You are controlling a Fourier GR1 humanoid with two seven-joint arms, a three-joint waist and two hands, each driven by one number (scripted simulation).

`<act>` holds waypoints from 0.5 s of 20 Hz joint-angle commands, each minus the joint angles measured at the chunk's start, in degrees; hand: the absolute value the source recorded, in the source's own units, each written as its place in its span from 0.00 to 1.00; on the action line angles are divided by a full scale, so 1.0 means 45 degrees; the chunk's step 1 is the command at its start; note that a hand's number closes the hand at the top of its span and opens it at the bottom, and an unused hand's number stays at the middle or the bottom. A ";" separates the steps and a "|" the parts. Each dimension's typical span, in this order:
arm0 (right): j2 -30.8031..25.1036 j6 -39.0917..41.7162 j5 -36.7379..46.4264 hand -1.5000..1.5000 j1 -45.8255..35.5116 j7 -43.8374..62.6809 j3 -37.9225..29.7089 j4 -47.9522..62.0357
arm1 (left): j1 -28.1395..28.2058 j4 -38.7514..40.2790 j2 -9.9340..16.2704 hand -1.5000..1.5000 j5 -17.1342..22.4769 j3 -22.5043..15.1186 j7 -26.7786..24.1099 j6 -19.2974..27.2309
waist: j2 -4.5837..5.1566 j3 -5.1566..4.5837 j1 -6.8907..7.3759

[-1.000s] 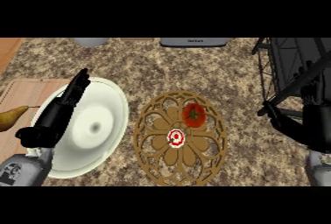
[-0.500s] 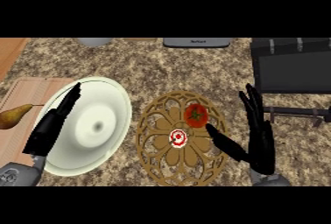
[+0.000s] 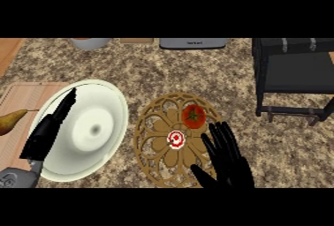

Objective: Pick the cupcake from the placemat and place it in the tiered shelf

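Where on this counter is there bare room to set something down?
Bare counter lies between the placemat and the tiered shelf, and along the back above the plate. The placemat is crowded: the cupcake, a tomato and the right robot hand.

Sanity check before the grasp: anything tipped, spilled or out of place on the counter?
One thing stands out. The cupcake and a tomato sit apart on the round placemat, nothing spilled. The white plate overlaps the cutting board, where a pear lies. The tiered shelf is tipped over. Both hands are open: right hand, left hand.
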 commanded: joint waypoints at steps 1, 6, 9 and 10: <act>0.0132 0.1063 0.3695 0.00 0.1203 0.2164 -0.0211 -0.0475 | 0.0005 0.0376 0.0376 0.50 0.0285 0.0472 -0.0342 -0.0445 | -0.0018 -0.0064 -0.0286; 0.1312 0.2955 0.7990 0.00 0.2057 0.4743 -0.0243 -0.1186 | 0.0416 0.0254 0.0184 0.50 -0.0043 0.0231 -0.0220 -0.0067 | -0.0044 -0.0080 -0.0319; 0.1333 0.4811 0.9631 0.00 0.2149 0.7095 0.1118 -0.2411 | 0.0069 -0.0147 0.0004 0.50 -0.0014 0.0153 0.0101 -0.0079 | -0.0026 -0.0027 -0.0124; 0.1337 0.5184 1.0043 0.00 0.2198 0.8083 0.1697 -0.2259 | -0.0082 0.0176 0.0351 0.50 0.0198 0.0434 -0.0093 -0.0572 | 0.0035 -0.0007 -0.0040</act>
